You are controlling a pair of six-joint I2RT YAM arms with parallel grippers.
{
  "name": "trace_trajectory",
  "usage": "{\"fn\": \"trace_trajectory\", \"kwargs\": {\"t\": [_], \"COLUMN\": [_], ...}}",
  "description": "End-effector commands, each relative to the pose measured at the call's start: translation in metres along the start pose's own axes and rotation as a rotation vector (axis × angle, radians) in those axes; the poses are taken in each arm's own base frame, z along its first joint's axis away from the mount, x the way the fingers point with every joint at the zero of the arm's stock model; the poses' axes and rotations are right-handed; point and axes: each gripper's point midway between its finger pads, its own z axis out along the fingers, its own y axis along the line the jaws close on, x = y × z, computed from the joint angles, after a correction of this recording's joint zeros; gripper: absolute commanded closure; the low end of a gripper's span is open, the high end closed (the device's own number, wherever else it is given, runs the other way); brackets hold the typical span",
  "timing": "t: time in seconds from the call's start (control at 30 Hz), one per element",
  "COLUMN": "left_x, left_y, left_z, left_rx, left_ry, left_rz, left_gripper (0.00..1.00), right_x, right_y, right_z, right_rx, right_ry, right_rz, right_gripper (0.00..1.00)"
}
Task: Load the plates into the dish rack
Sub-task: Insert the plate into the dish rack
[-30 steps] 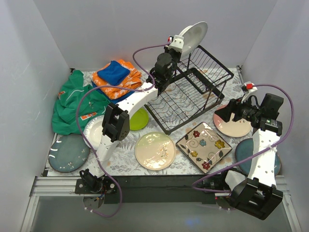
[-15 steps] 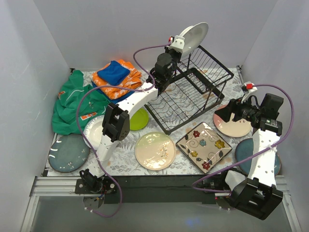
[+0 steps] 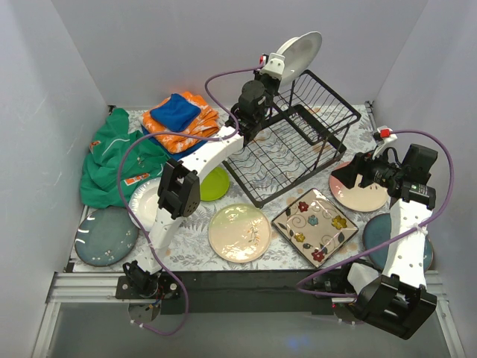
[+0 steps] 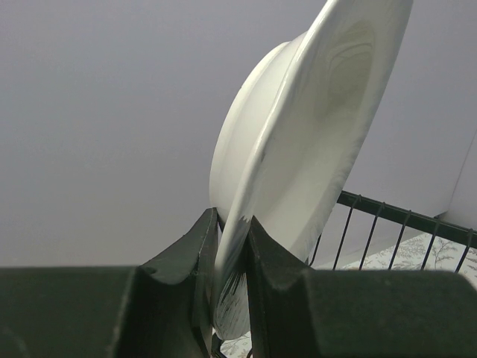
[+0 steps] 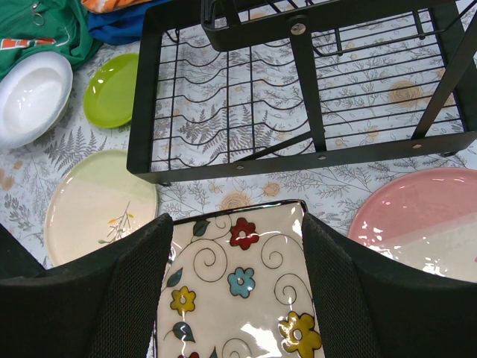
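Flanking dish rack (image 3: 298,149): plates (image 3: 238,233); cloths (image 3: 179,119)

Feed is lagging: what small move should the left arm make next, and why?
Probably move the left end effector a little right, toward the upper tier of the dish rack. It is shut on the white plate, near upright, above the rack's far corner; no slot holds a plate.

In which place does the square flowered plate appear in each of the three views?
Top external: the square plate lies low, right of centre, in front of the rack.
Left wrist: not in it.
Right wrist: the square plate is at bottom centre, below the rack.
Shared landmark: the rack, whose wires also show at lower right in the left wrist view.
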Motion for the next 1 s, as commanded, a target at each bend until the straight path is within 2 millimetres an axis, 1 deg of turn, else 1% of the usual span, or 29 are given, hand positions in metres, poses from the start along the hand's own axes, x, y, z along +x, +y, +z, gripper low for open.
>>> {"fn": "trace_trajectory", "kwargs": {"t": [0.0,0.1,0.27,0.33,0.47,0.67,0.97], "left_x": [-0.106,-0.107,-0.103,-0.097,-0.096,-0.081,-0.074], "left_y": [0.021,0.022,0.019,0.015,0.012,0.011,0.008], "left_z": [0.002,0.001,-0.001,-0.002,-0.003,-0.004,-0.005], "left_rx": [-0.042,-0.040,-0.039,-0.033,-0.035,-0.046,-0.043], "left_ry": [-0.259,-0.258,-0.236,-0.225,-0.220,-0.190,-0.174], "left_rz": [-0.103,-0.104,-0.106,-0.106,-0.104,-0.097,-0.092], "left_gripper": [1.00,1.00,1.00,1.00,1.00,1.00,1.00], "right_x": [-0.004,-0.004,-0.004,-0.004,-0.003,-0.004,-0.004], "right_y": [0.000,0.000,0.000,0.000,0.000,0.000,0.000], "right_z": [-0.001,0.000,-0.001,-0.001,-0.001,-0.001,-0.001], "right_rx": [-0.006,-0.006,-0.006,-0.006,-0.004,-0.004,-0.004], "right_ry": [-0.024,-0.023,-0.024,-0.025,-0.023,-0.025,-0.026], "right_rz": [-0.026,-0.025,-0.026,-0.028,-0.026,-0.029,-0.030], "right_gripper": [0.25,0.25,0.25,0.25,0.24,0.24,0.24]}}
